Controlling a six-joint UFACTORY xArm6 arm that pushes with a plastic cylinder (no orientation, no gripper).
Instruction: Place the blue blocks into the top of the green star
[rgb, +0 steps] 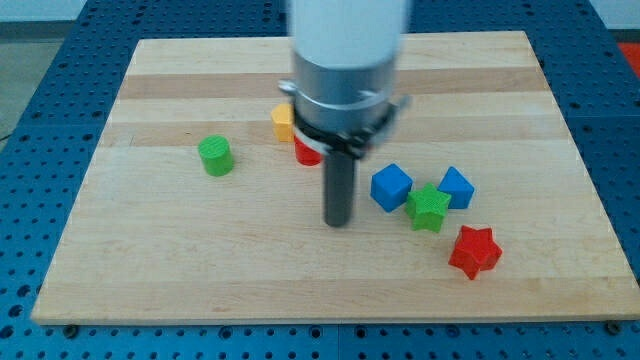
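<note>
The green star (428, 207) lies right of the board's middle. One blue cube (391, 187) touches the star's upper left side. A second blue block (456, 187) touches the star's upper right side. My tip (338, 222) rests on the board, left of the left blue cube and a small gap away from it, slightly lower in the view than both blue blocks.
A red star (474, 251) lies below and right of the green star. A green cylinder (215, 156) stands at the left. A yellow block (283, 122) and a red block (305, 152) sit partly hidden behind the arm. The wooden board (150, 260) lies on a blue perforated table.
</note>
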